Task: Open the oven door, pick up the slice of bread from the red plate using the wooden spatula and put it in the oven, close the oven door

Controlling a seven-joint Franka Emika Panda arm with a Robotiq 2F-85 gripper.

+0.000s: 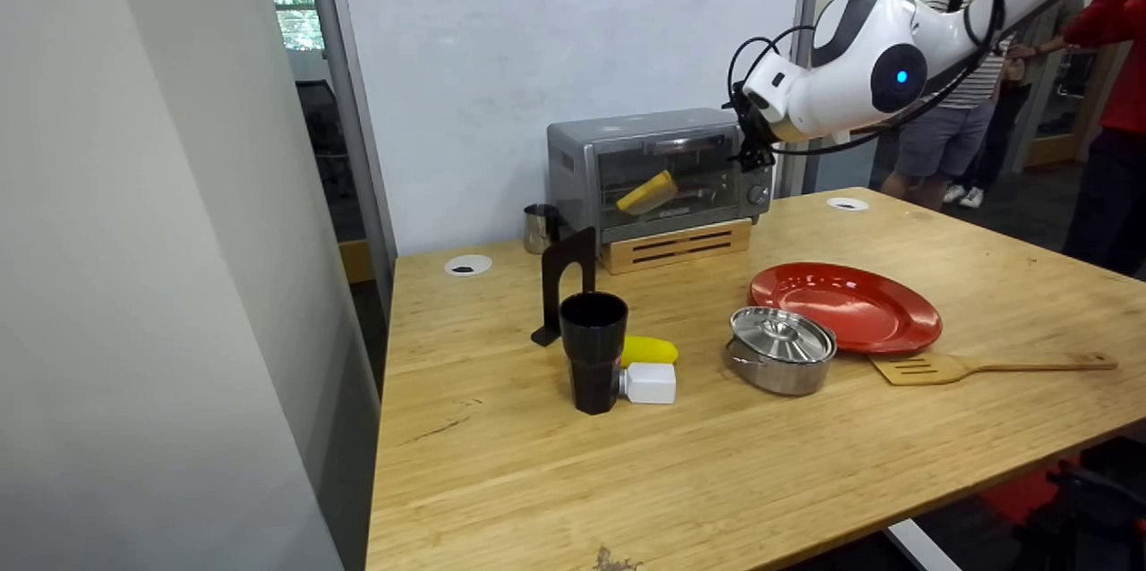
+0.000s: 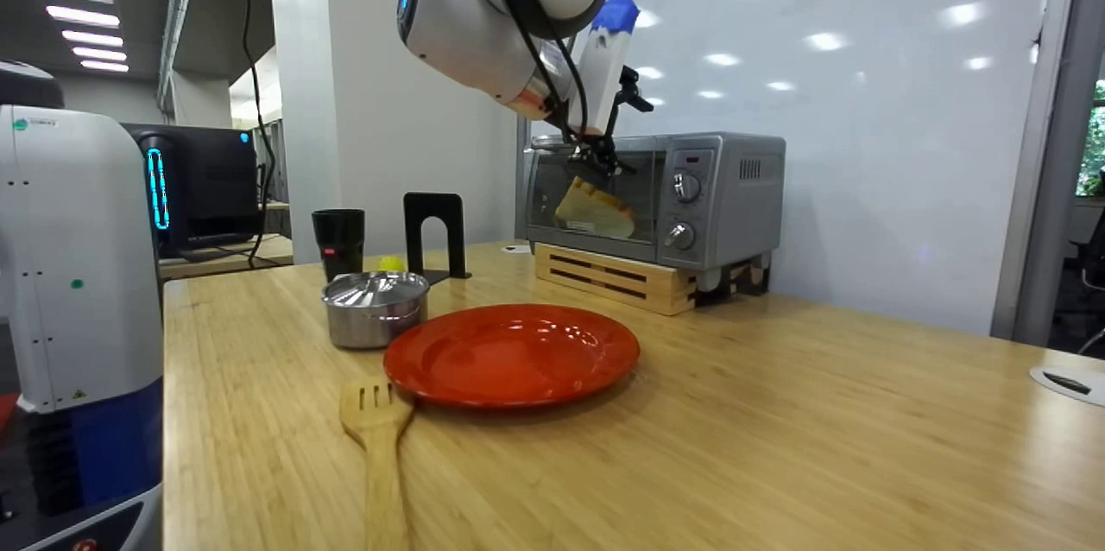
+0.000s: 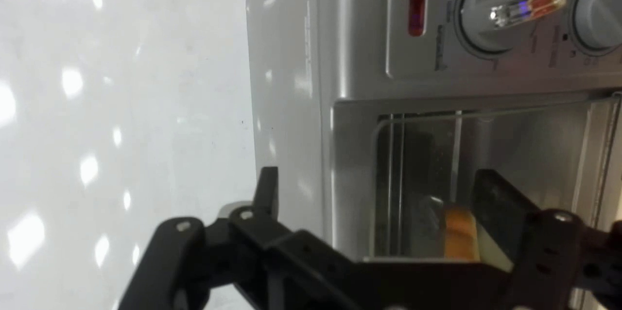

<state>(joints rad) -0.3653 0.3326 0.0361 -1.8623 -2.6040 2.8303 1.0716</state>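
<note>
The silver oven (image 1: 577, 182) stands at the back of the table. Its glass oven door (image 1: 631, 166) looks upright against the front; I cannot tell if it is fully shut. The slice of bread (image 2: 596, 210) looks to be inside, tilted, behind the glass, its orange crust also in the wrist view (image 3: 460, 234). My gripper (image 1: 752, 157) hangs at the upper front of the oven, also in an exterior view (image 2: 603, 158). Its fingers are wide apart and empty in the wrist view (image 3: 379, 191). The red plate (image 2: 518, 357) holds no bread. The wooden spatula (image 1: 936, 368) lies flat beside the plate's rim.
The oven rests on a slatted wooden stand (image 2: 604, 275). A lidded metal pot (image 1: 783, 356), black cup (image 1: 594, 356), yellow object (image 1: 651, 350), white bottle (image 1: 651, 383) and black bookend (image 1: 568, 271) stand on the table. A steel mug (image 1: 537, 229) is left of the oven. A whiteboard (image 3: 146, 106) is behind.
</note>
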